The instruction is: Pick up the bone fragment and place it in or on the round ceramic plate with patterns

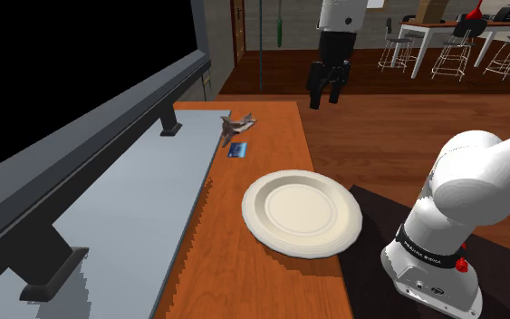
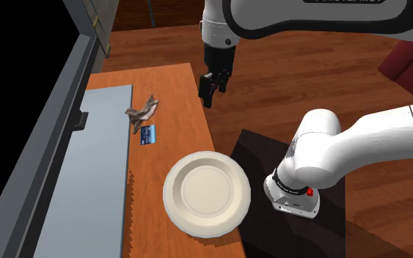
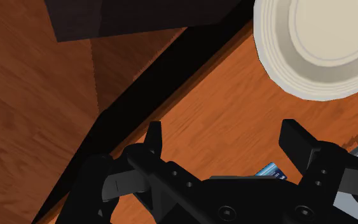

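Bone fragment apart from end effector

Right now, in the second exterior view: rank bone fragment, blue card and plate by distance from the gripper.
1. Bone fragment, left of the gripper in that view.
2. Blue card, right beside the bone fragment; nearly tied with it.
3. White plate, lower in that view, clearly farthest.

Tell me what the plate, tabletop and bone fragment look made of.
Plate: plain cream, smooth with a soft sheen, likely glazed ceramic; no pattern visible. Tabletop: orange-brown with grain streaks, looks like finished wood. Bone fragment: mottled grey-brown, jagged and matte; could be bone or stone, the look leaves it open.
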### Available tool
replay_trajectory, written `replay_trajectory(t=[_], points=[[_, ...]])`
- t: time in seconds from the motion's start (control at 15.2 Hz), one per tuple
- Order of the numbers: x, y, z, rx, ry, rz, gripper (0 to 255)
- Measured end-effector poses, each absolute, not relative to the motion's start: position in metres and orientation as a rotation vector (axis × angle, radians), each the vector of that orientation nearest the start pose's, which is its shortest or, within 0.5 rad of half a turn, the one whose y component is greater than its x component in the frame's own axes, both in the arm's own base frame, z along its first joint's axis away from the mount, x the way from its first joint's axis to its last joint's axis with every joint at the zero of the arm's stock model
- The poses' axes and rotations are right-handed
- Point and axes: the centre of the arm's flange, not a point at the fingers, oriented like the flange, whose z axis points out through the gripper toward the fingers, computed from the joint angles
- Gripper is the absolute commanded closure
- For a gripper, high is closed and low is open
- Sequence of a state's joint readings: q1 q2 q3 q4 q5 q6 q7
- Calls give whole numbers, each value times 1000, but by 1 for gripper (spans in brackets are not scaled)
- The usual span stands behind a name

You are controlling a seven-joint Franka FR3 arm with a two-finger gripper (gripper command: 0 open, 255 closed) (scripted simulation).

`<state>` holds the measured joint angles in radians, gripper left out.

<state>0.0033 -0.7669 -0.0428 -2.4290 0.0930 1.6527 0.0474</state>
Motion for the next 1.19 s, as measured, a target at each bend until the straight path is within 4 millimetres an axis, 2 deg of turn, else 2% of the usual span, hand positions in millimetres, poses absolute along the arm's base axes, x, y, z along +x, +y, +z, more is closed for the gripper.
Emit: replay_trajectory(t=[0.13,0.46,0.86,1.06,1.19], points=[[321,-2,558,-3019,163,21,0],[369,40,550,-3011,575,64,0],[445,76,534,-2910,1128,121,0],[483,81,522,-2820,1400,149,0],[515,81,513,-2745,1577,168,0]])
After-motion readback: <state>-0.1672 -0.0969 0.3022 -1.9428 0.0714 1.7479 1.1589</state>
